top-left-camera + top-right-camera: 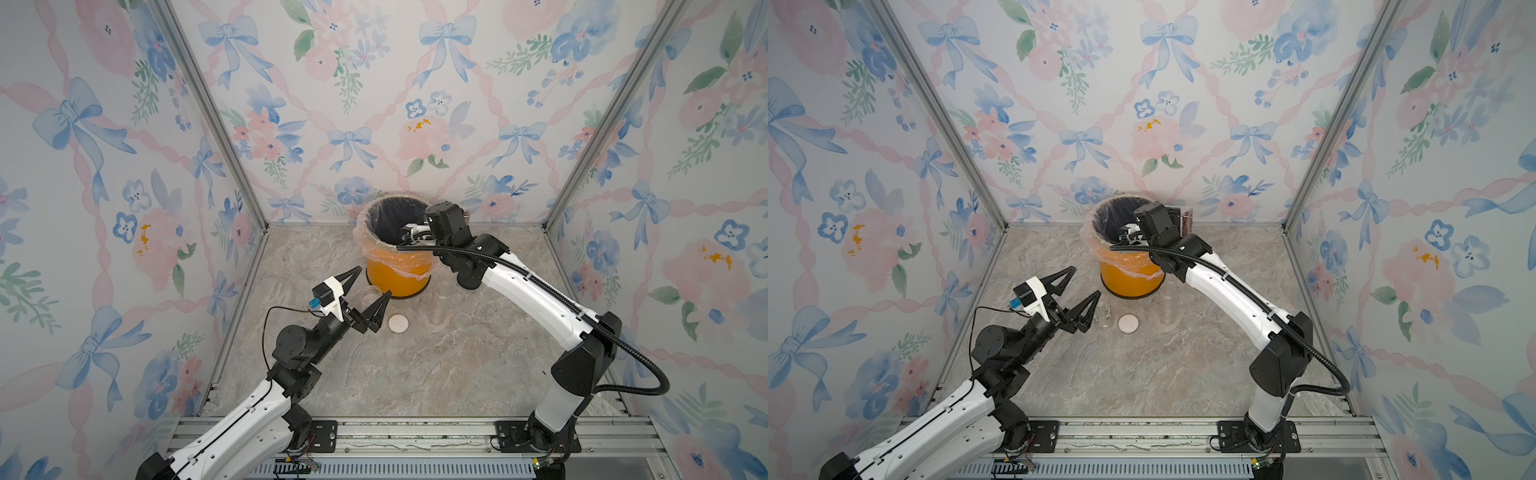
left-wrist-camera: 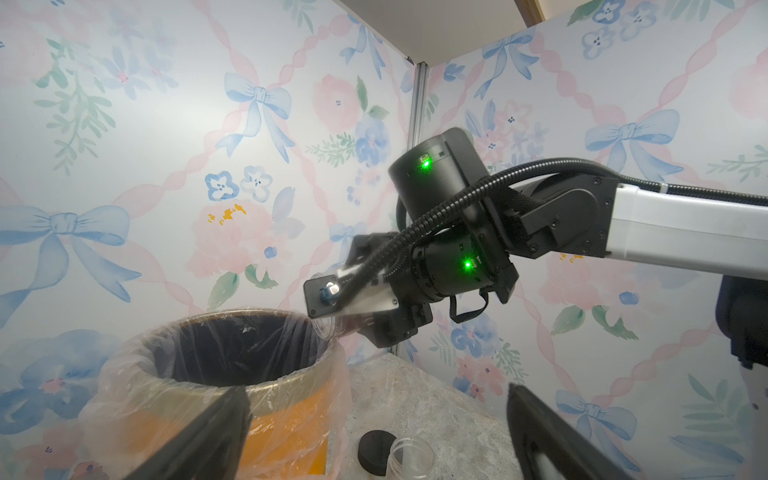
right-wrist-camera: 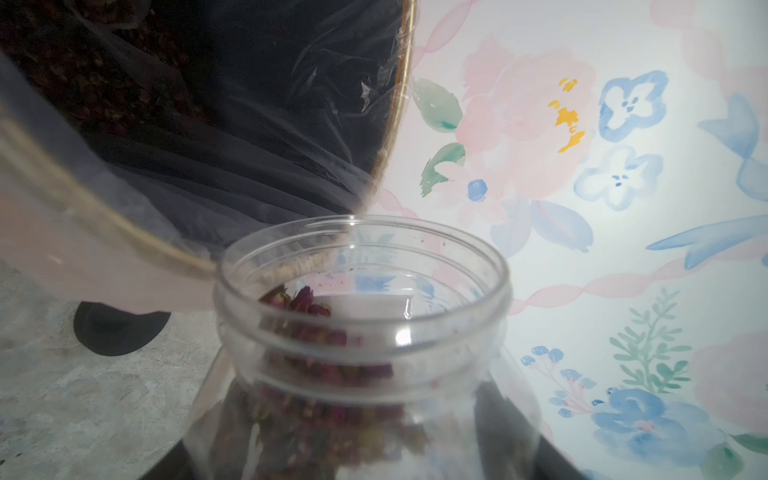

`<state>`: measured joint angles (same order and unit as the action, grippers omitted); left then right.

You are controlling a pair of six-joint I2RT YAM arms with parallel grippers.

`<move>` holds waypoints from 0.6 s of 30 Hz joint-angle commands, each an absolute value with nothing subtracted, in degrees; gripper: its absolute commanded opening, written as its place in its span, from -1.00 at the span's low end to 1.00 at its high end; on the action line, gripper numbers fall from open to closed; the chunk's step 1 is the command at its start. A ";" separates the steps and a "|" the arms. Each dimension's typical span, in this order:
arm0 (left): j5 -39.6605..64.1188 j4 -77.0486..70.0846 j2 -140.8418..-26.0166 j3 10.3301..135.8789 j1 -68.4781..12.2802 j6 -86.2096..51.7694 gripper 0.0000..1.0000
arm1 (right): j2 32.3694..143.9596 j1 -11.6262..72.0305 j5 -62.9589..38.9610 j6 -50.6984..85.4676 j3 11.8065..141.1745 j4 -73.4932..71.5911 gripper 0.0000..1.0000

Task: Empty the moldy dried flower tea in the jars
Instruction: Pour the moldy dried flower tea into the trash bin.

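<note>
Right gripper is clamped on an uncapped clear jar, black fingers on both sides of the body. The jar is tipped, with its mouth at the rim of the orange bin, which has a plastic liner and sits upper centre of frame in both top views. The arm hides most of the jar from above, and only a reddish patch of it peeks out at the bin's right edge. Dried flower tea, reddish-brown buds, sits inside the jar up to the neck. More dark bits lie at the bottom of the bin liner. Left gripper is wide open and holds nothing. It hovers left of the bin, centre-left of frame, pointing toward it. The round clear jar stands just beside its lower finger, lid off. A few bits are inside in a top view, too small to tell more. The white lid lies flat on the marble tabletop, just below the bin. The tall slim clear jar stands upright right of the bin base, open, and looks empty. The translucent lid lies just to its right. The black lid lies flat on the table by the bin base, next to the tall jar.
</note>
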<state>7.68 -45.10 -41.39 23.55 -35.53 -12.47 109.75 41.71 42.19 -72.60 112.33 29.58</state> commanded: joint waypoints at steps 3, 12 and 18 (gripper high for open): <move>7.04 -45.62 -40.00 22.47 -34.98 -12.44 0.96 | 111.27 43.21 44.78 -83.52 108.36 21.86 -0.47; 6.70 -45.60 -38.54 21.27 -34.66 -12.31 0.96 | 111.53 43.77 45.13 -90.03 106.78 19.93 -0.46; 6.83 -45.62 -38.58 21.12 -34.51 -12.19 0.96 | 112.40 44.12 44.52 -91.57 108.10 22.89 -0.48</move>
<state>7.27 -45.08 -39.13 21.69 -34.92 -12.47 109.75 42.94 46.11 -89.54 107.55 19.88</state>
